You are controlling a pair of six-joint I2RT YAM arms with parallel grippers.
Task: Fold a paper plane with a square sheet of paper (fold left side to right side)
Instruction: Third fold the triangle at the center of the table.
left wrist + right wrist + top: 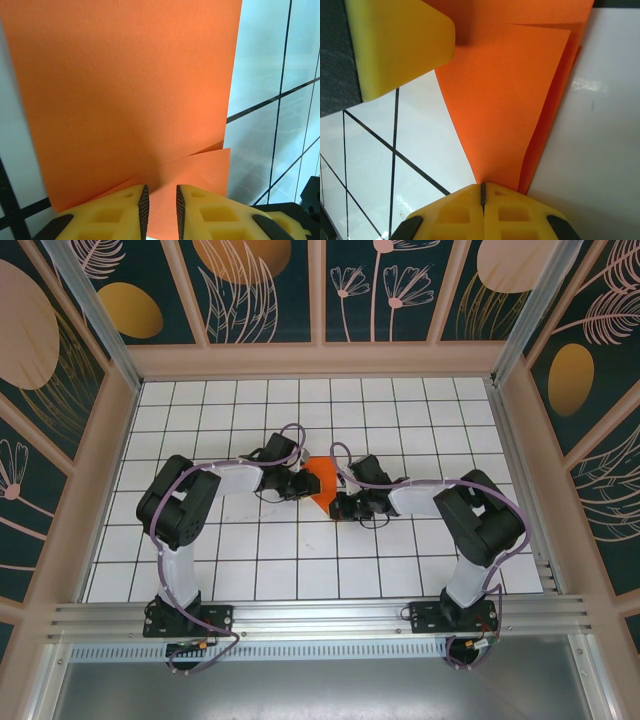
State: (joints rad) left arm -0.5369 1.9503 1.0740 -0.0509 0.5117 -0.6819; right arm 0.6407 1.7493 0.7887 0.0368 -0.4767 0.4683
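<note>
The square sheet of paper point(322, 484) is bright orange and lies mid-table between both grippers, folded into overlapping layers that taper toward one end, not a slim paper plane. In the left wrist view the paper point(130, 90) spreads under my left gripper point(160, 189). Its jaws stand a narrow gap apart, with flat paper showing through the gap. My left gripper point(302, 483) sits at the sheet's left edge. My right gripper point(482, 185) is shut, pinching the narrow tip of the paper point(510, 100). From above, my right gripper point(344, 502) is at the sheet's lower right.
The white grid table point(300, 570) is boxed in by wooden-framed walls on three sides, with an aluminium rail point(320, 618) at the near edge. One of the left gripper's yellow fingers point(400, 45) is at the paper's left edge in the right wrist view.
</note>
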